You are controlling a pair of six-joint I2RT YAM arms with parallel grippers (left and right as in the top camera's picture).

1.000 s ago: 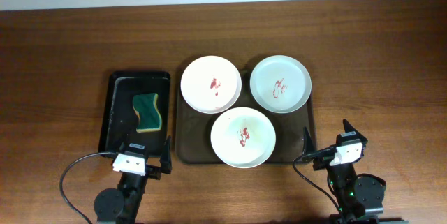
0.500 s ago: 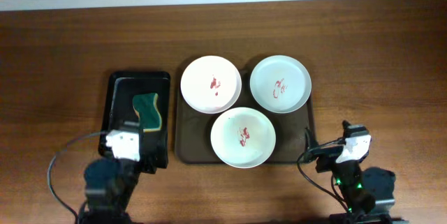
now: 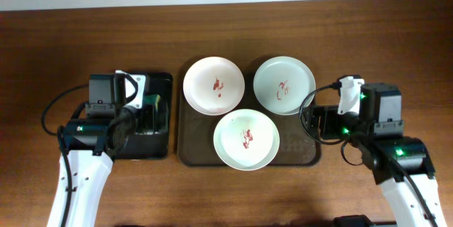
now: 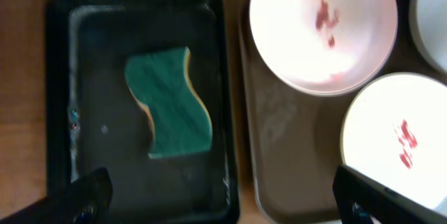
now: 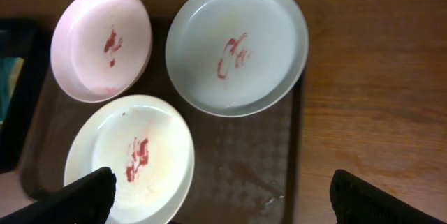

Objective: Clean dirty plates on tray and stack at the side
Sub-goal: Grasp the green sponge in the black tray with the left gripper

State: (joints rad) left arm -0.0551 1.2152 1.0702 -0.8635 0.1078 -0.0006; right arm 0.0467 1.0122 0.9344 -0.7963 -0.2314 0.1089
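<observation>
Three white plates with red smears lie on the dark brown tray [image 3: 190,149]: one back left [image 3: 214,85], one back right [image 3: 284,85], one front middle [image 3: 245,139]. My left gripper [image 3: 144,119] is open and empty above the black tray, apart from the plates. In the left wrist view the gripper [image 4: 223,199] has wide-spread fingers, with two plates [image 4: 321,28] [image 4: 398,140] to the right. My right gripper [image 3: 311,121] is open and empty over the brown tray's right edge. The right wrist view shows all three plates [image 5: 105,42] [image 5: 237,42] [image 5: 133,158] beyond the gripper [image 5: 220,196].
A narrow glossy black tray [image 3: 163,80] stands left of the brown tray. It holds a green sponge [image 4: 170,105], mostly hidden under my left arm from overhead. Bare wooden table [image 3: 382,36] lies right of the brown tray and behind it.
Both arms have come up from the table's front edge and reached forward. The left now hangs over the black tray, the right over the brown tray's right edge. The plates have not moved.
</observation>
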